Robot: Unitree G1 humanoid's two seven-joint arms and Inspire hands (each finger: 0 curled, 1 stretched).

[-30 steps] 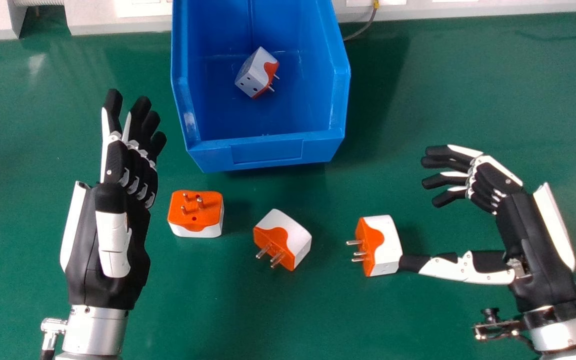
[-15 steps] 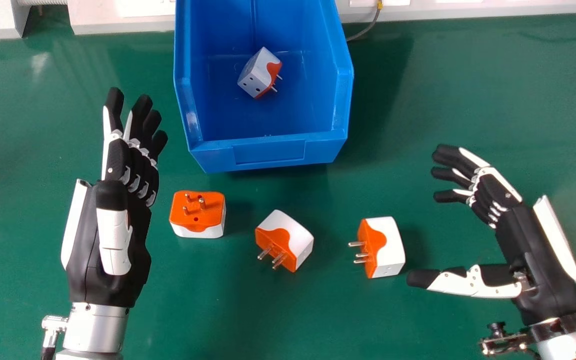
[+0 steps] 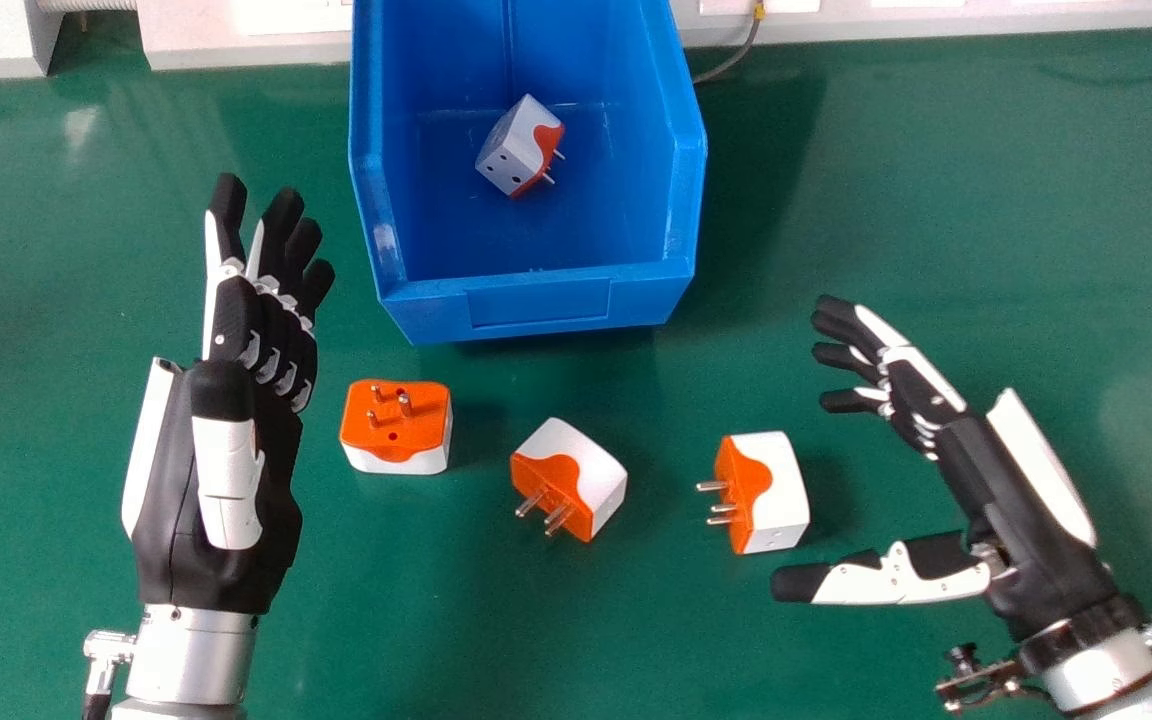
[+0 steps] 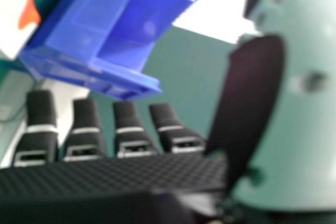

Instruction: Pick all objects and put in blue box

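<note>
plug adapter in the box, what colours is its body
White and orange; the plug adapter shows best in the head view.

Green table (image 3: 556,640) under a blue box (image 3: 541,305) and three separate orange-and-white plug adapters (image 3: 591,478) before it.

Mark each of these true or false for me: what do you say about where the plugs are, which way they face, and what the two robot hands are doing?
1. One plug adapter lies inside the blue box. True.
2. The left hand is gripping an adapter. False: its fingers are straight and it holds nothing.
3. Three adapters, the leftmost, the middle one and the rightmost, lie on the green table. True.
4. The leftmost adapter has its pins pressed down against the table. False: its pins point up.
5. The right hand is open and empty. True.
6. The middle adapter touches the box. False: it lies apart from it.
</note>
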